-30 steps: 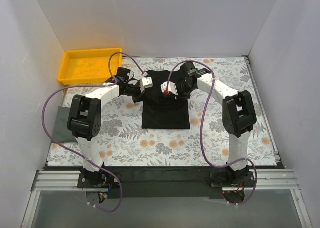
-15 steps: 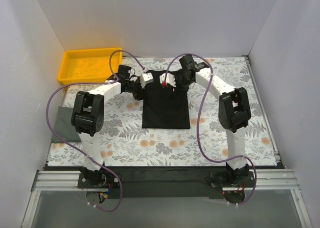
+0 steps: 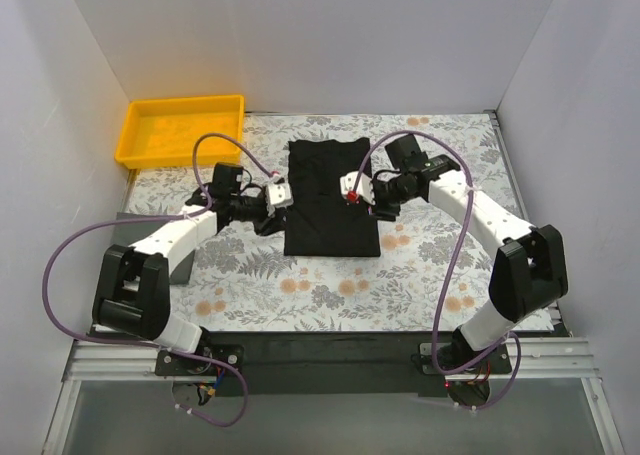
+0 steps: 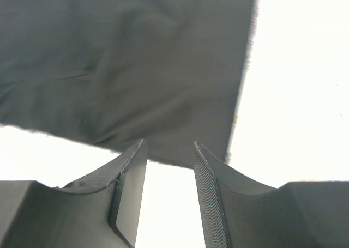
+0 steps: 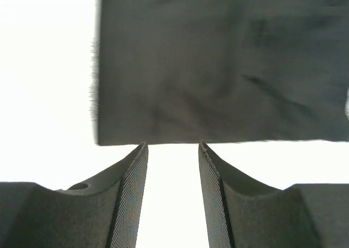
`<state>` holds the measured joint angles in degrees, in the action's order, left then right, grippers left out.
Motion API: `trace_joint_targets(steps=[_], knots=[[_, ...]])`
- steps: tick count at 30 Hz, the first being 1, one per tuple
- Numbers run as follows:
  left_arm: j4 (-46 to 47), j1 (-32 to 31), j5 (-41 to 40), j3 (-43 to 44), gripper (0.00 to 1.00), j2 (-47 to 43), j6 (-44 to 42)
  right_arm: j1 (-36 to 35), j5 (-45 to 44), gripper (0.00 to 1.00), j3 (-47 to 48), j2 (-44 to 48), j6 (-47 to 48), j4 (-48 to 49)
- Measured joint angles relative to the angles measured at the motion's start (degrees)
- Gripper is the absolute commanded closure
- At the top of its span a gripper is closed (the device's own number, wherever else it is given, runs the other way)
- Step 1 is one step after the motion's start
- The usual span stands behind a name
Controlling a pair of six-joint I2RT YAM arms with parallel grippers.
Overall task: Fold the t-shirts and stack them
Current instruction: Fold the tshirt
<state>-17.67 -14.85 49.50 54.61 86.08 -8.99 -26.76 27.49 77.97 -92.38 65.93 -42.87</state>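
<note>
Down at the near edge of the table (image 3: 250, 275), which wears a cloth printed with leaves and orange flowers, both white arms reach forward and inward, each trailing a looping purple cable (image 3: 60, 275). The left gripper (image 4: 169, 144) has its two fingers (image 4: 131, 188) parted by a narrow gap. White background shows through that gap and nothing lies between them. The fingers are dark and curved, with flat inner faces. Their tips sit right at the edge of the t-shirt (image 3: 332, 197), near one of its corners; whether they touch the cloth cannot be told. The right gripper (image 5: 172, 144) stands the same way: its fingers (image 5: 215, 193) are a little apart and hold nothing. Their inner pads carry a fine ribbed grain, and the shirt's straight edge lies just past the tips.

Between the two grippers, the t-shirt lies flat at the middle of the table. It is plain black and folded into a long rectangle that runs from near to far. The cloth is matte and soft, with shallow creases across it and a slightly fuzzy side edge in the wrist views.

Farther back, at the far left corner, sits a shallow rectangular yellow tray (image 3: 180, 156), well apart from the shirt.
</note>
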Motion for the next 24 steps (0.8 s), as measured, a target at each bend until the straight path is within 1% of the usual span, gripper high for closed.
trace_joint_targets(steps=[4,9,15,17,24], knots=[[1.01,-3.82,-0.72,-7.04,0.63,-0.48,-4.44,-2.58,0.57,0.52,-8.24,1.01,-1.11,-0.22],[2.62,-6.21,-3.13,-10.69,0.64,1.11,-7.76,-4.9,-0.22,0.53,-15.37,-0.61,-3.39,2.19],[5.42,-7.8,-5.81,-11.15,0.64,3.17,-10.01,-4.98,-1.01,0.54,-16.0,-2.84,-4.07,5.64],[6.01,-7.96,-6.36,-11.3,0.64,4.09,-10.62,-4.98,-1.4,0.57,-16.17,-3.63,-4.02,6.62],[6.14,-8.17,-7.48,-12.92,0.64,4.94,-11.65,-5.03,-2.71,0.58,-20.06,-4.9,-3.63,9.16]])
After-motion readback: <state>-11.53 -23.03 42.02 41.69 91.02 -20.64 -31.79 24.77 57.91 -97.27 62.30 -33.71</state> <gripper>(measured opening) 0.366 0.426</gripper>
